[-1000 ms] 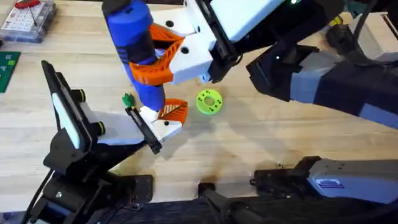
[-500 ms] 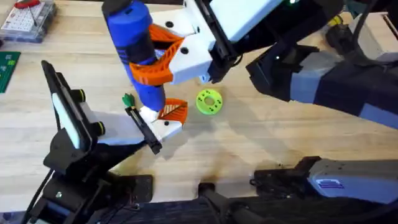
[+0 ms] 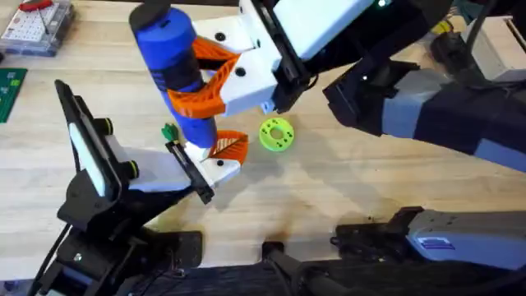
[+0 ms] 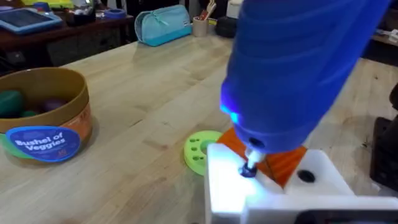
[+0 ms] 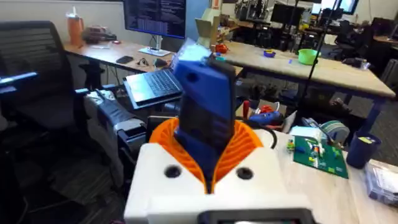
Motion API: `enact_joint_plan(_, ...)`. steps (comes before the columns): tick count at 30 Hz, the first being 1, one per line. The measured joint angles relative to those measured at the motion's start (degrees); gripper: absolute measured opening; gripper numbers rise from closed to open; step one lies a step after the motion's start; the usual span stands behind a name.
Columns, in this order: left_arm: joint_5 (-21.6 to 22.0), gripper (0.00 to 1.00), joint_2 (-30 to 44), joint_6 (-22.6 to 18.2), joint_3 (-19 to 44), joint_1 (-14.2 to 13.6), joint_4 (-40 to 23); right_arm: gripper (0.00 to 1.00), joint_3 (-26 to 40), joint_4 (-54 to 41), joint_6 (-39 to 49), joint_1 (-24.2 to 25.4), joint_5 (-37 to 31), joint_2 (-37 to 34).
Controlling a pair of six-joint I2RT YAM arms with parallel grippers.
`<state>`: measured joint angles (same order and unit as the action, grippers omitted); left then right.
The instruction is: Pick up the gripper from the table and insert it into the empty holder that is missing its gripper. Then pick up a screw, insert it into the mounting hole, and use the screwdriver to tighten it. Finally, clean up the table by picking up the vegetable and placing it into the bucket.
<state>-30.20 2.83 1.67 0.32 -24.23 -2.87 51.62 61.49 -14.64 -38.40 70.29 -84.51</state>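
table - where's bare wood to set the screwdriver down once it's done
Bare wood lies in front of the green disc, toward the arm bases. It is crowded where the screwdriver stands on the gripper by the holder, under the right gripper.

lime-green disc (image 3: 275, 135) on table | parts box (image 3: 37, 25) far-left corner

Pretty clearly a robotics/electronics lab or shared workshop. The pale butcher-block wooden table (image 3: 345, 189) runs on into more long tables, and behind it sit an open silver laptop (image 5: 152, 84) beside a tall dark monitor (image 5: 154, 14) full of text, plus a black mesh office chair (image 5: 34, 81). On the wooden table, a green printed circuit board (image 5: 318, 154) lies out. A clear plastic parts organiser box (image 3: 37, 26) sits at the table's far corner.
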Motion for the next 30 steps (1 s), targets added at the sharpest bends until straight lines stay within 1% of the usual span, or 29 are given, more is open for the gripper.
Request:
enact_joint_plan(10, -0.01, 0.016, -0.01, 0.00, 0.00, 0.00, 0.00, 0.022, 0.00, -0.39, 0.17, -0.21, -0.19, 0.00)
enact_joint_plan(15, 0.02, 0.016, 0.00, 0.04, 0.00, 0.00, -0.11, 0.022, 0.03, -3.48, 2.29, -0.21, -1.46, 0.01)
enact_joint_plan(30, 0.01, 0.016, 0.00, 0.01, 0.00, 0.00, -0.08, 0.022, 0.02, -3.87, 2.05, -0.02, -1.77, 0.02)
